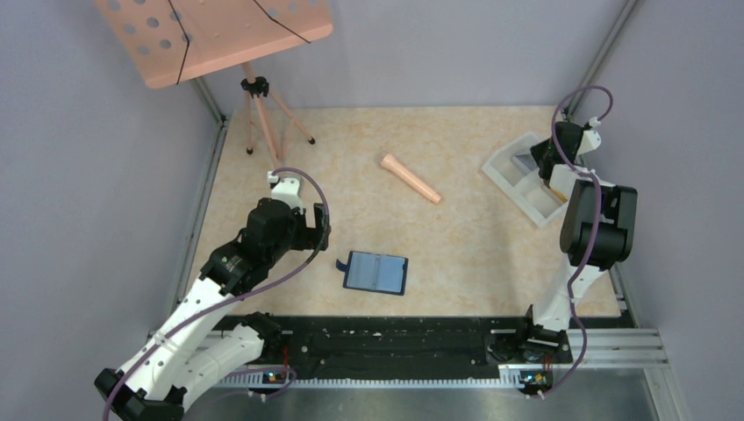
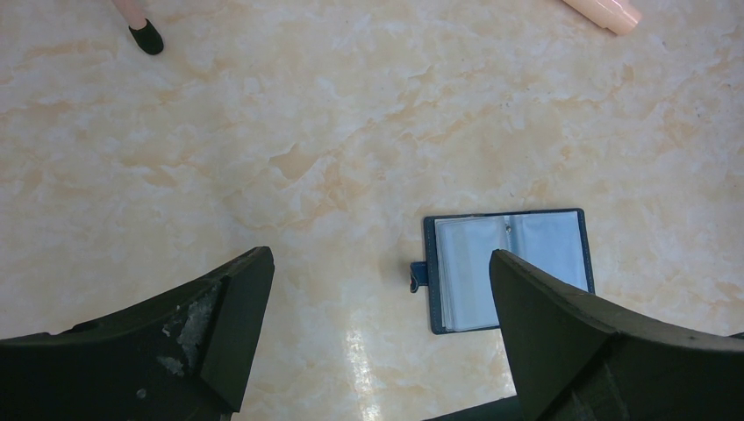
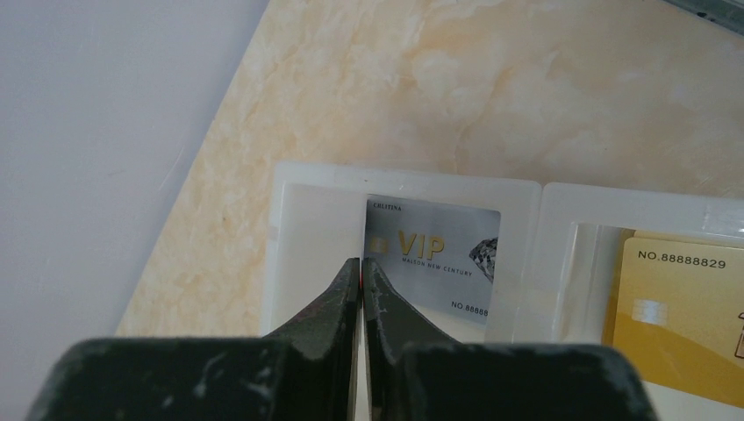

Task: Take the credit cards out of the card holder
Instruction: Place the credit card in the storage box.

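Near the table's front edge the card holder (image 1: 375,272) is lying open, free room on all 4 sides. The left claw (image 2: 379,263) is hanging released beside its tab edge. The right claw (image 3: 361,263) is sitting clenched over the tray (image 3: 526,189), tips at the silver card (image 3: 439,254) left edge; the gold card (image 3: 684,316) is lying next compartment.

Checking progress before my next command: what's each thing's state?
Dark navy folding card holder: open flat, pockets look empty.
Silver VIP card: in one compartment of white plastic tray.
Gold card: in the neighbouring compartment.
Left gripper: jaws open.
Right gripper: jaws shut by silver card's edge.
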You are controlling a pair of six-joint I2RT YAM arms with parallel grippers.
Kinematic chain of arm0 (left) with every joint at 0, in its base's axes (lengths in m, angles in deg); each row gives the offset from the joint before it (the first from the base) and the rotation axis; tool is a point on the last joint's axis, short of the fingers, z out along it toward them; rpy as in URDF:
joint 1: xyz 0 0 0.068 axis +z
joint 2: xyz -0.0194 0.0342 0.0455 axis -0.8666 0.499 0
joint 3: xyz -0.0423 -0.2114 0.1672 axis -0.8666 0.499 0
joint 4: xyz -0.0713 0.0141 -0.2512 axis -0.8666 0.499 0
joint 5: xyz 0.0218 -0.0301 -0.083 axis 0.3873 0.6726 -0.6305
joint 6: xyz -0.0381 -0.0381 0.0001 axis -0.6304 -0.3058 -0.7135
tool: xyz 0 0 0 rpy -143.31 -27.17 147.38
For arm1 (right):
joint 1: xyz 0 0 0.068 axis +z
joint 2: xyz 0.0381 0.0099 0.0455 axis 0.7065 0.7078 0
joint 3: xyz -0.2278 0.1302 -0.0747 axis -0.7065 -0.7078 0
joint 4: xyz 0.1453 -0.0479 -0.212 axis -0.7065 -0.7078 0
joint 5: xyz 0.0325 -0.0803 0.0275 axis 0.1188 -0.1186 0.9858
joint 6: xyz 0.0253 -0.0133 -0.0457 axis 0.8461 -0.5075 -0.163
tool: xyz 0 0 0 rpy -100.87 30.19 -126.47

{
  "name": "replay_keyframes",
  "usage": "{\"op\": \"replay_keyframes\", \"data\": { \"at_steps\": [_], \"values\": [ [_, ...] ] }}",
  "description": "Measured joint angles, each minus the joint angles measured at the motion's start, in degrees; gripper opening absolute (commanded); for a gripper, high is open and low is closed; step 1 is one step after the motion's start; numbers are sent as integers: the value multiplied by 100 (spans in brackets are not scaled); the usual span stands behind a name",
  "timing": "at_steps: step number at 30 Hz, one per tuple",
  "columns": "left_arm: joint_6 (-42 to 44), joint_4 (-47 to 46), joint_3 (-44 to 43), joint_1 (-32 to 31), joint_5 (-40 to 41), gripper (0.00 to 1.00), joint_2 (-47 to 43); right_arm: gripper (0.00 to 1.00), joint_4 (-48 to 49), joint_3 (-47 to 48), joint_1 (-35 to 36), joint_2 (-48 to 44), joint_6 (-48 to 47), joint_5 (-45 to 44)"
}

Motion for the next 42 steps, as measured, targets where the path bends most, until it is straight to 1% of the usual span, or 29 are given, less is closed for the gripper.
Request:
{"op": "replay_keyframes", "data": {
  "at_steps": [19, 22, 28, 36, 42],
  "values": [
    [-2, 0, 0, 0, 22, 99, 0, 0, 20, 0, -120, 0, -61, 153],
    [-2, -2, 0, 0, 22, 99, 0, 7, 17, 0, -133, 0, -59, 177],
    [-2, 0, 0, 0, 22, 98, 0, 11, 7, 0, -136, 0, -59, 179],
    [-2, -2, 0, 0, 22, 98, 0, 12, -146, 22, -138, 0, -66, 76],
    [-2, 0, 0, 0, 22, 99, 0, 20, -468, 267, -138, 0, -179, -35]
  ]
}}
